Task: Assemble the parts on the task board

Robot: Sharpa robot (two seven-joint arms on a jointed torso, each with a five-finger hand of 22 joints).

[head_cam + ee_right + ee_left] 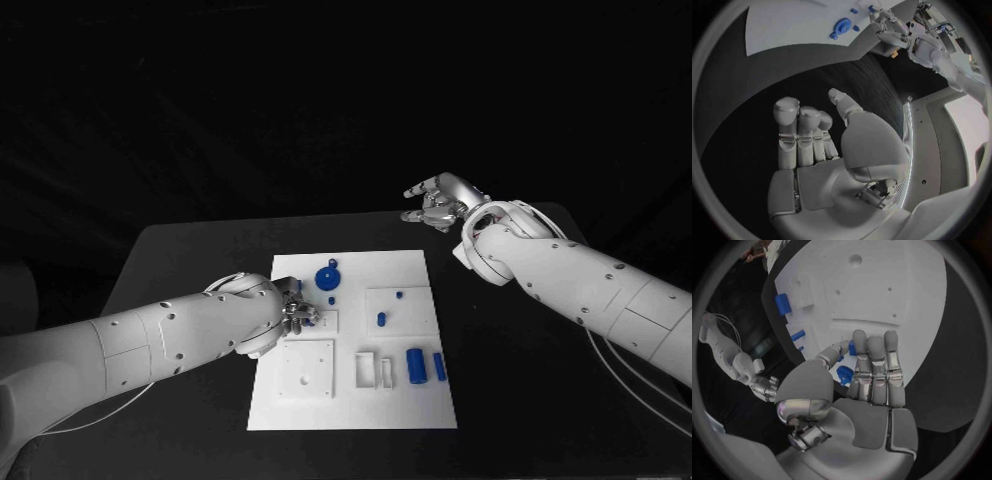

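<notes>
Fingers of the left hand (296, 316) pinch a small blue part (852, 348) above the task board (411, 410), near its left edge; slight misalignment could jam it. Right hand (440, 200), empty and loosely curled, hovers beyond the board's far right corner.

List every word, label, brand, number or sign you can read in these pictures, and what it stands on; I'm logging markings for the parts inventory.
None can be read.
The white flat task board, the small blue parts on it, the black table, the silver left hand and the silver right hand carry no visible text, number or sign.
</notes>
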